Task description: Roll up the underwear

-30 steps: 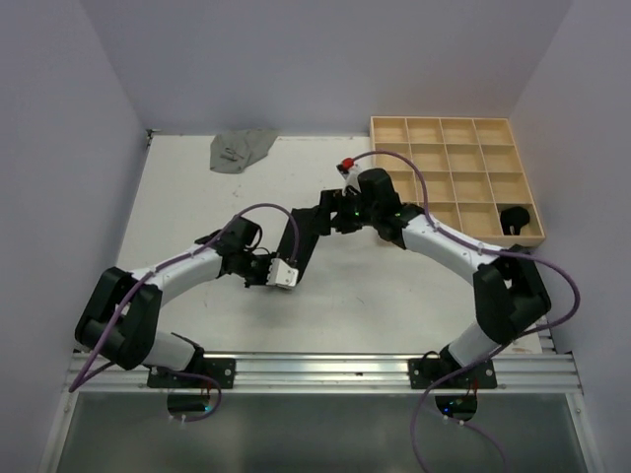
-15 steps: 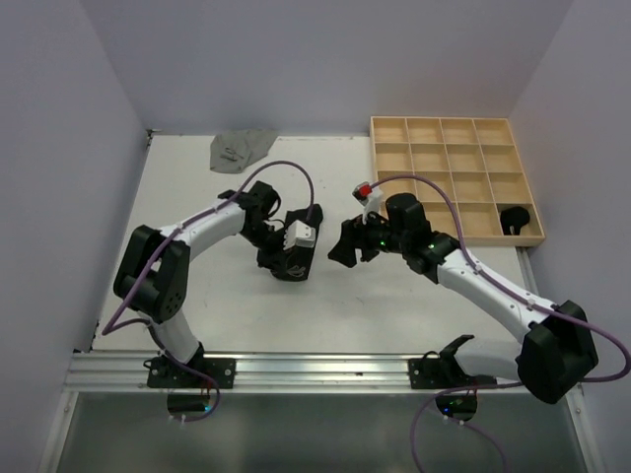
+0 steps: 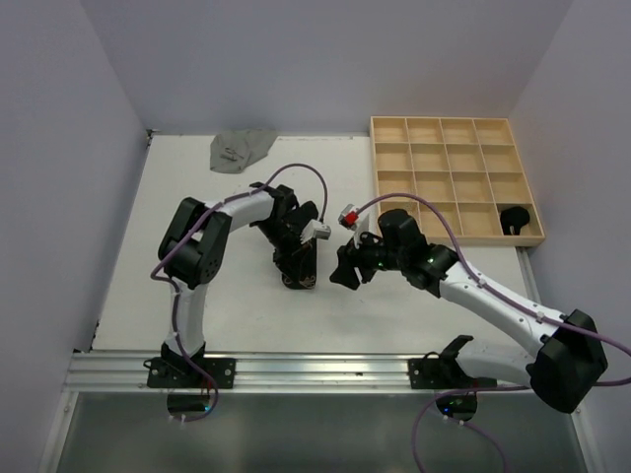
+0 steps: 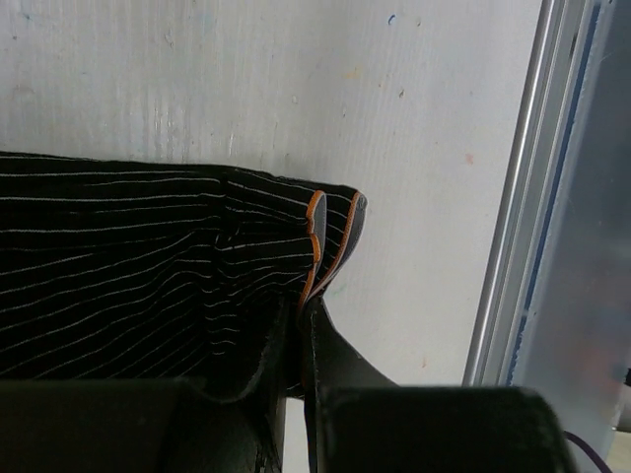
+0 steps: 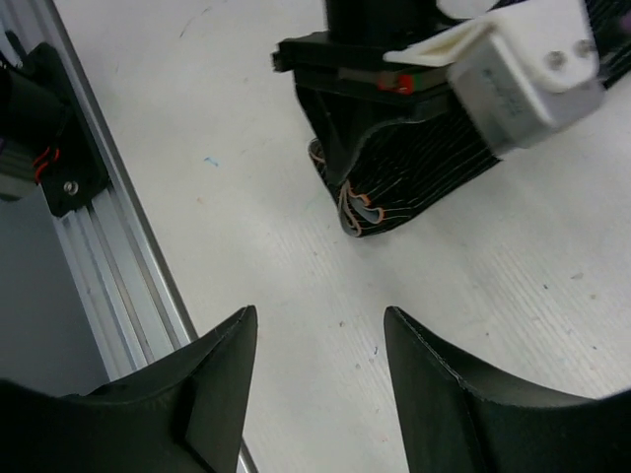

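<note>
On the table (image 3: pixel 187 207), about its middle, the black striped underwear (image 4: pixel 128 286) lies folded, its orange-trimmed edge pinched tight in my left gripper (image 4: pixel 301 325). Just to its right, my right gripper (image 5: pixel 317 340) hangs with jaws apart, holding nothing. I judge I'm mid-roll. Next, the right one should close on the bundle's near end so the left can re-grip.

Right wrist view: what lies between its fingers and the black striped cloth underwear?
Nothing but bare white tabletop, as that right wrist view shows.
</note>
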